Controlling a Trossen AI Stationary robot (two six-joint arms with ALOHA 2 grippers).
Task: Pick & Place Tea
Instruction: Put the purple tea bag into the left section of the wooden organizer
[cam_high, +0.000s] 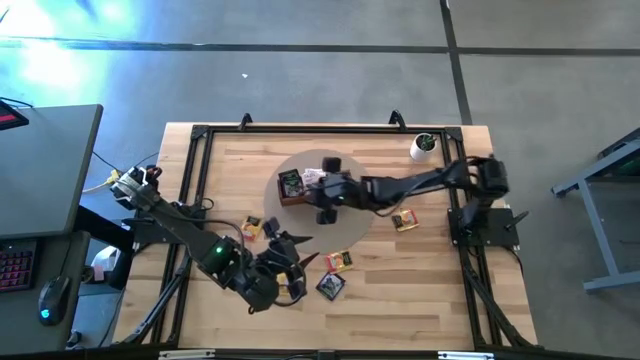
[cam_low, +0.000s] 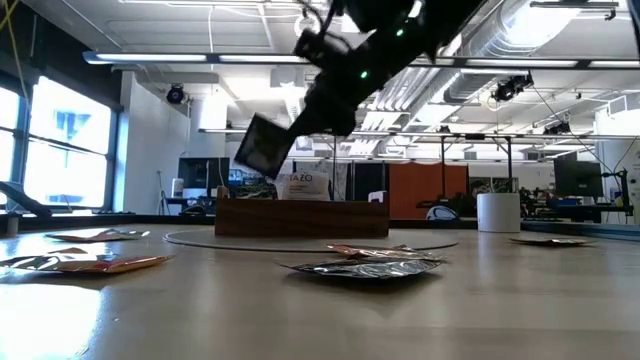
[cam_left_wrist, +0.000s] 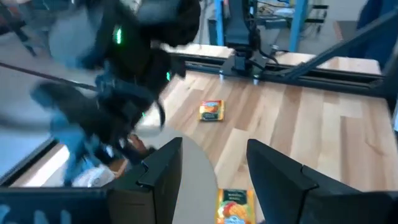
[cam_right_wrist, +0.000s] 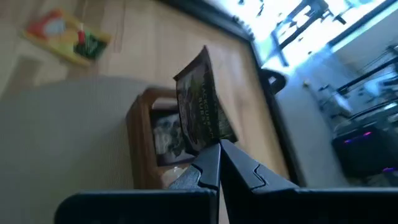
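1. Right gripper (cam_right_wrist: 219, 163) is pinching a black tea sachet (cam_right_wrist: 203, 106) by its lower corner, fingers closed tight on it, and is hanging above the wooden tray (cam_right_wrist: 142, 134) at the middle of the round grey mat (cam_high: 352, 232).
2. Left gripper (cam_left_wrist: 214, 174) is hovering high over the near part of the table (cam_high: 440, 290), fingers spread wide and empty, with a yellow-orange sachet (cam_left_wrist: 235, 205) lying under it.
3. Sachet is looking light, thin and floppy, judging by how it is tilting in the pinch; foil is likely slippery, so an edge or corner grip seems best.
4. Loose sachets are lying flat around the mat: a black one (cam_high: 331, 286), an orange one (cam_high: 340, 262), another (cam_high: 404, 221) near the right arm.
5. White cup (cam_high: 424, 146) is standing well apart at the far corner.
6. Tray compartments are already holding packets, so a limp sachet could catch on the rim.
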